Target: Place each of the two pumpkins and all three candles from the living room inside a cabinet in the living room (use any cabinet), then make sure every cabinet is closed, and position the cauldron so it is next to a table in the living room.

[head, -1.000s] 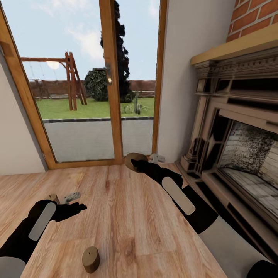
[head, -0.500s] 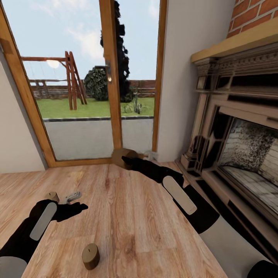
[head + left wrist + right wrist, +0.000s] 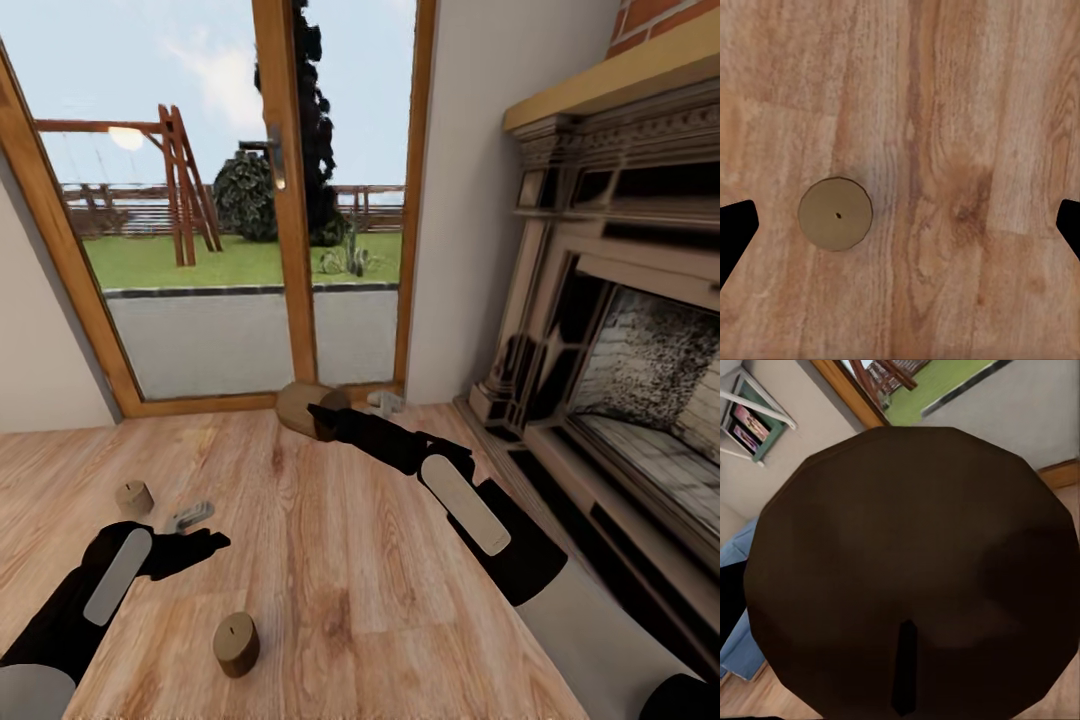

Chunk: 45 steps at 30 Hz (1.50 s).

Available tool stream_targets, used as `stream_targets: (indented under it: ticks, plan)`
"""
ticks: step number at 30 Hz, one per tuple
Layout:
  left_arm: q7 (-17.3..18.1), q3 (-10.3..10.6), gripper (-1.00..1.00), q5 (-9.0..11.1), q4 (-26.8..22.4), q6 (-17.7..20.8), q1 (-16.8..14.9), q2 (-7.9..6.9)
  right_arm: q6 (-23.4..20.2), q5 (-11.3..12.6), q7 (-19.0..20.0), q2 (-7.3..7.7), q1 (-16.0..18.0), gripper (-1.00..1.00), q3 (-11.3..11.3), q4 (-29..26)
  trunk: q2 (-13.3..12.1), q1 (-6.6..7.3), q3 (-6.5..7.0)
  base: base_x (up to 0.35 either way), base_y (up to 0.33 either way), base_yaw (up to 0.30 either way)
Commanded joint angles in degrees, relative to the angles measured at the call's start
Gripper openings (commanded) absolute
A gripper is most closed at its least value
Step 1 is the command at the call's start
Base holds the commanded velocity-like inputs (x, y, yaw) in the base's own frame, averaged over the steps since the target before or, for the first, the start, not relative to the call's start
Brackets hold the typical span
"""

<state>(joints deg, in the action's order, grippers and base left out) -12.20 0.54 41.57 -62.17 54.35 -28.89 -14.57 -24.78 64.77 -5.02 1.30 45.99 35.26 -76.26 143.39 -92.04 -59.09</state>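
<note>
My right gripper is held out toward the glass door, shut on a beige-tan candle that hangs above the floor. In the right wrist view that candle's dark top and its wick are very close to the camera. A second candle stands on the wood floor near my left forearm, and a third candle stands just beyond my left gripper. The left gripper is open and empty; its wrist view looks straight down on a candle standing between the wide-spread fingertips. Pumpkins, cabinet and cauldron are out of view.
A wood-framed glass patio door closes the floor ahead, with a white wall beside it. An ornate fireplace with a raised hearth runs along the right. The wood floor lies open between my arms.
My right arm has swung left with the candle in its grip. The view has shifted a little, and the candle beyond my left gripper now shows fully.
</note>
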Motion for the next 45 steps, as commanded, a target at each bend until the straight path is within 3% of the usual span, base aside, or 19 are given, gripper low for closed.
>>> stream_targets:
  ticks: [1,15,45]
  plan:
    - [-0.51,0.06,1.0,0.6,-0.3,0.2,-0.03,-0.02,-0.01,0.71,-0.52,0.07,0.06,-1.0,0.09,-0.12,0.05,-0.01,-0.28,0.0,0.0,0.0]
    - [-0.87,-0.36,1.0,1.32,-0.06,0.7,-0.11,-0.68,0.08,0.04,-0.67,0.0,0.06,-1.0,0.04,0.73,0.23,-0.37,-3.39,0.0,0.0,0.0]
    - [-1.6,-0.46,1.0,0.78,0.56,0.43,-0.56,-0.36,0.19,0.01,-0.91,0.08,0.06,-1.0,0.02,0.94,0.63,-1.14,-10.03,0.0,0.0,0.0]
